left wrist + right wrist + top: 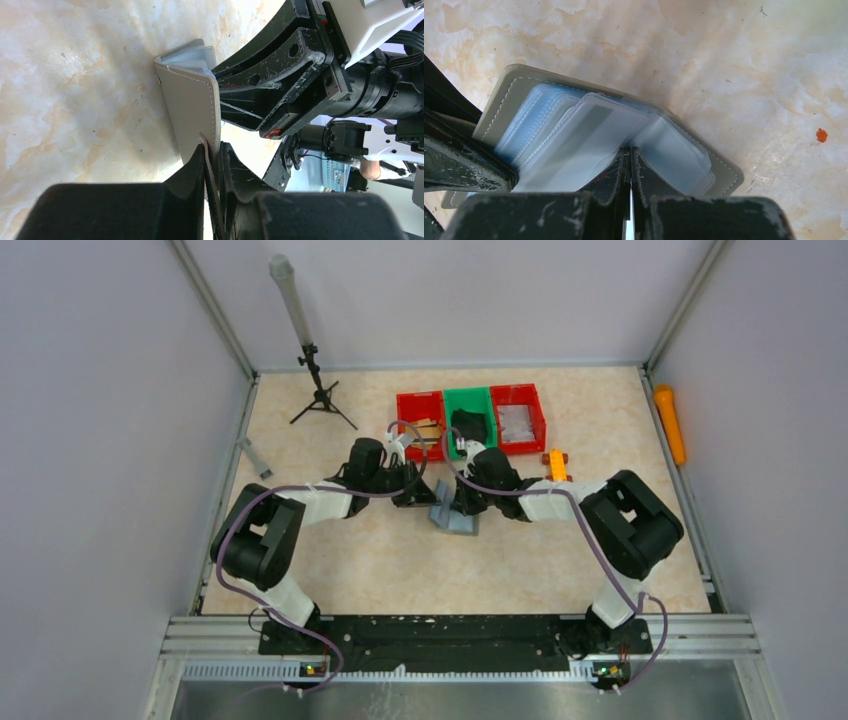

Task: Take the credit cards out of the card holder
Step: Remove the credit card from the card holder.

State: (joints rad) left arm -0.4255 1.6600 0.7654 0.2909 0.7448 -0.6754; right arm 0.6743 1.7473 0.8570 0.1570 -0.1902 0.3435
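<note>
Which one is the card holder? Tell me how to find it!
At the table's far side, a green bin stands between two red bins. Just in front of it, between the left gripper and right gripper, is the card holder. It is the only flat grey folding case, with shiny bluish pockets inside.

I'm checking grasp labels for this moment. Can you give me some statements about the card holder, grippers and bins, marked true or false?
1. The left gripper pinches the card holder by its grey cover. True.
2. The card holder lies folded shut. False: it is open, with its clear pockets fanned out.
3. The green bin stands between two red bins. True.
4. The right gripper hangs wide open above the bins. False: its jaws are shut, at the holder's pockets.
</note>
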